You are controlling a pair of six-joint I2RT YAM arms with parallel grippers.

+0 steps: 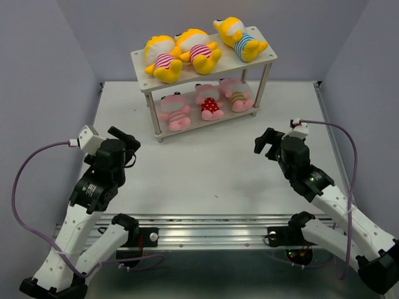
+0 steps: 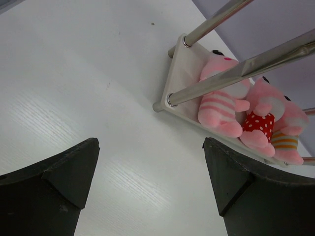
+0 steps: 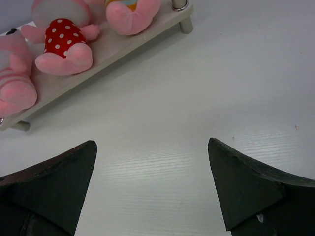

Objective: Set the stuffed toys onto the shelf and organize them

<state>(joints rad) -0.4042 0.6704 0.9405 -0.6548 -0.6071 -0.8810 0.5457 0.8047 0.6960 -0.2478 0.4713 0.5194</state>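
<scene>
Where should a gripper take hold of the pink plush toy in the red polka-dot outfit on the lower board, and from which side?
I would grip the pink plush toy in the red polka-dot outfit at its feet, which point to the open front edge. Come low from the front: the cream upper board covers it from above.

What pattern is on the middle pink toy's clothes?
The middle pink toy wears red with white dots, clearest in the right wrist view.
</scene>
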